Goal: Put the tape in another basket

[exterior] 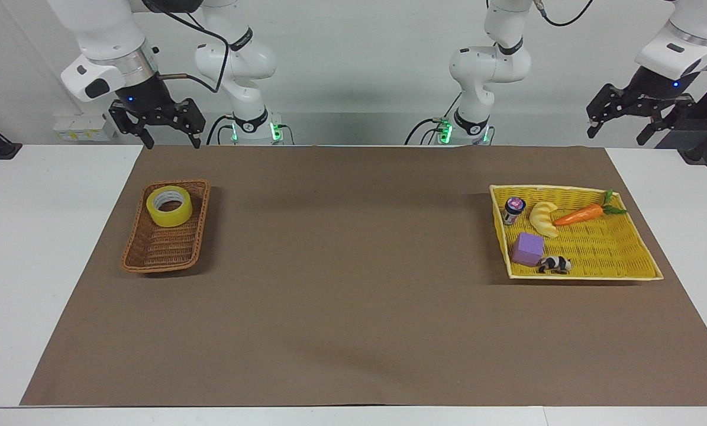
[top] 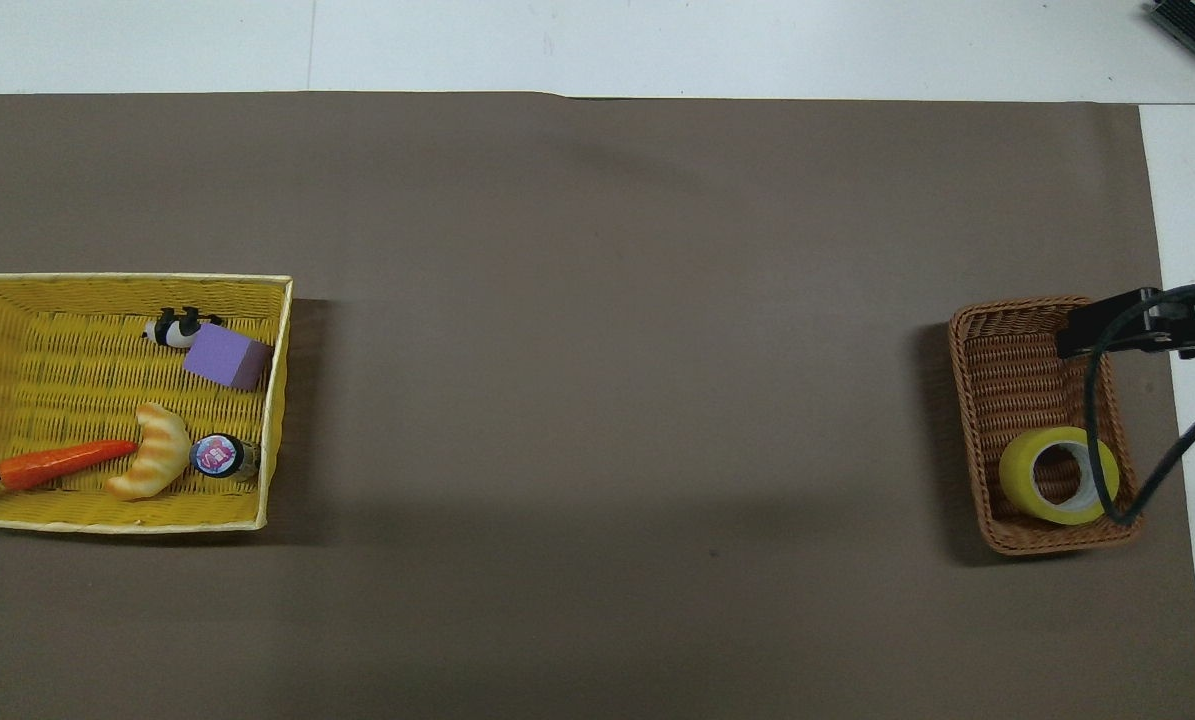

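Sitting in the brown basket, at the end nearest the robots, is the tape. Up at about twelve o'clock from it hangs the right hand, open and empty. Over the tabletop's other end, the left hand waits, open too.
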Available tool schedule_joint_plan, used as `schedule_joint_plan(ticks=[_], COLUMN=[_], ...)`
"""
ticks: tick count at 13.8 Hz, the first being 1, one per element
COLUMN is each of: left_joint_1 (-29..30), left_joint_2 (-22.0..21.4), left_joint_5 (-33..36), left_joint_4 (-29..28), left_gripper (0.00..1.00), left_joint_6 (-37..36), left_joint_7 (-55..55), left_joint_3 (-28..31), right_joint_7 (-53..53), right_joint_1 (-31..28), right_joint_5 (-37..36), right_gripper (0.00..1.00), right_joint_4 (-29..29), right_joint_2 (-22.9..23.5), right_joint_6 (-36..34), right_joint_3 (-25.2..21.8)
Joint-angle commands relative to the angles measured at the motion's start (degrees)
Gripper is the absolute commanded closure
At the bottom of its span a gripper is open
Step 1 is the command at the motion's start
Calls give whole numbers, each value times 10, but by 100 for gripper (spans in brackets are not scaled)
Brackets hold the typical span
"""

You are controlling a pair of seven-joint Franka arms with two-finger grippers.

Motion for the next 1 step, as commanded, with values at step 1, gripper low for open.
schedule_joint_plan(ticks=[1], left_joint_1=[-5], left_joint_2=[-12], left_joint_5=[7], left_joint_4=[-9], left_gripper=[0], left_joint_6=[-5], left_joint_7=[6], left_joint_3=[1], right_joint_7=[-15], right_joint_1=[-6], right_joint_5=[3], right_gripper=[0], right_joint_4=[-19], right_joint_2=[-15], right_joint_6=[2], right_joint_3=[0])
